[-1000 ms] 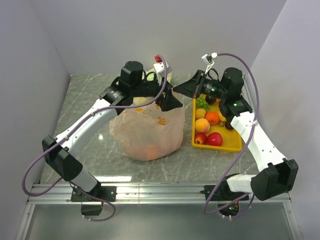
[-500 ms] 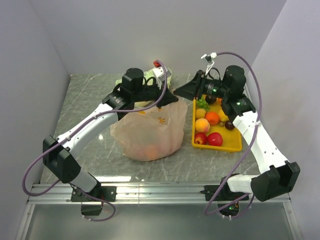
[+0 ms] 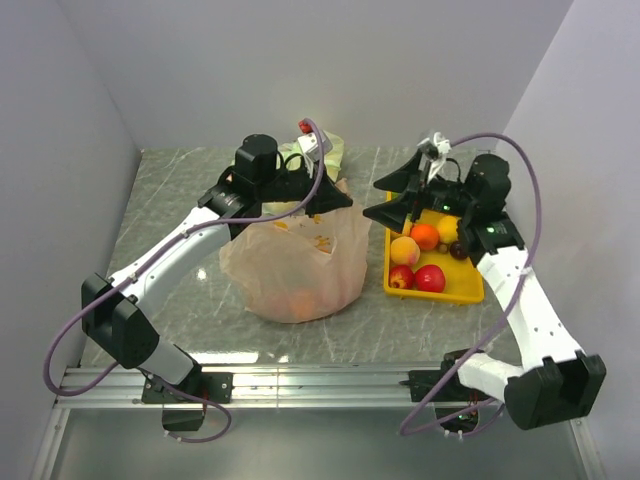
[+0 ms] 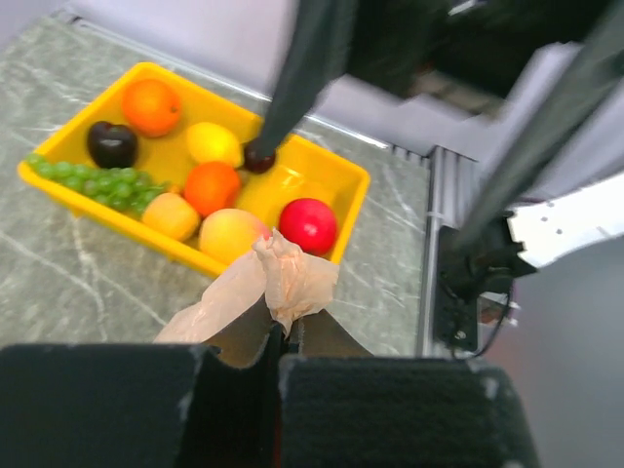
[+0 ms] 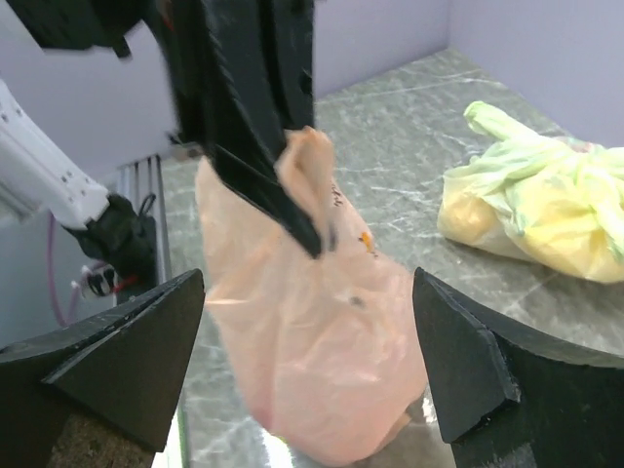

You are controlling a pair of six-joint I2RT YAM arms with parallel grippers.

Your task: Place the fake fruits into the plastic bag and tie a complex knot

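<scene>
The peach-orange plastic bag (image 3: 295,265) stands in the middle of the table, and something orange shows through its lower part. My left gripper (image 3: 338,200) is shut on a bunched strip at the bag's top right; in the left wrist view that strip (image 4: 292,278) sticks out above the closed fingertips (image 4: 255,336). My right gripper (image 3: 392,198) is open and holds nothing. It hangs above the left end of the yellow tray (image 3: 470,296), facing the bag (image 5: 312,361). The fake fruits (image 3: 418,258) lie in the tray: red apples, oranges, a peach, green grapes and dark pieces (image 4: 210,185).
A pale yellow-green knotted bag (image 3: 326,150) lies behind the orange bag, near the back wall, and shows at the right of the right wrist view (image 5: 536,200). The yellow tray's rim (image 4: 343,175) lies right of the bag. Grey walls close in three sides.
The left gripper has shut on the bag's top strip and moved down a little. The right gripper has opened, let go and drawn back to the right over the tray.
</scene>
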